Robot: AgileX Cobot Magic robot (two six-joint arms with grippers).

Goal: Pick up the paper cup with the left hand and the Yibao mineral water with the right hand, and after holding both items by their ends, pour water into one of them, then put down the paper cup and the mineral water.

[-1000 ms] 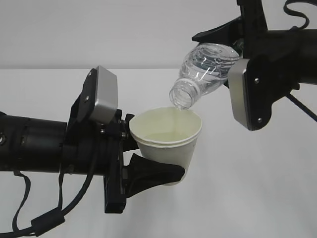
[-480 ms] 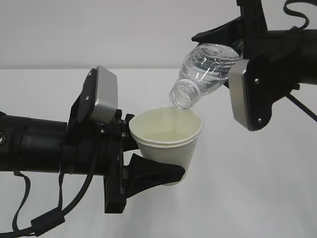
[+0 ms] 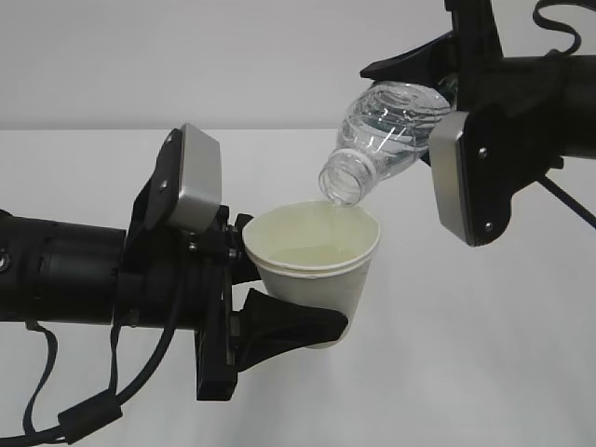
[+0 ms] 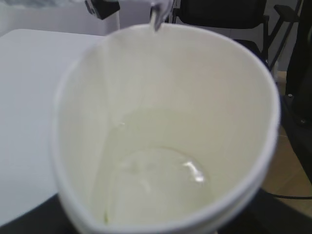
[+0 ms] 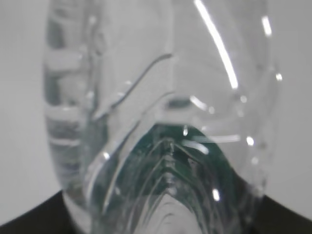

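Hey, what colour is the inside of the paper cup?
Cream-white, with clear water pooled at the bottom of the paper cup; the left wrist view shows it best.

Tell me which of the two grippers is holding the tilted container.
The right hand: it grips the Yibao mineral water tipped mouth-down over the paper cup, which the left hand holds upright.

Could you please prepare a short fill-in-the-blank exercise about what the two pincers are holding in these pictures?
1. The left pincer is closed around the cream-white tapered paper ____.
2. The right pincer holds the clear ribbed plastic bottle tilted with its mouth pointing ____.
3. The bottle's open mouth sits just ____ the cup's rolled rim.
4. Inside the cup, the bottom is covered by a shallow pool of ____.

Missing words: cup; downward; above; water
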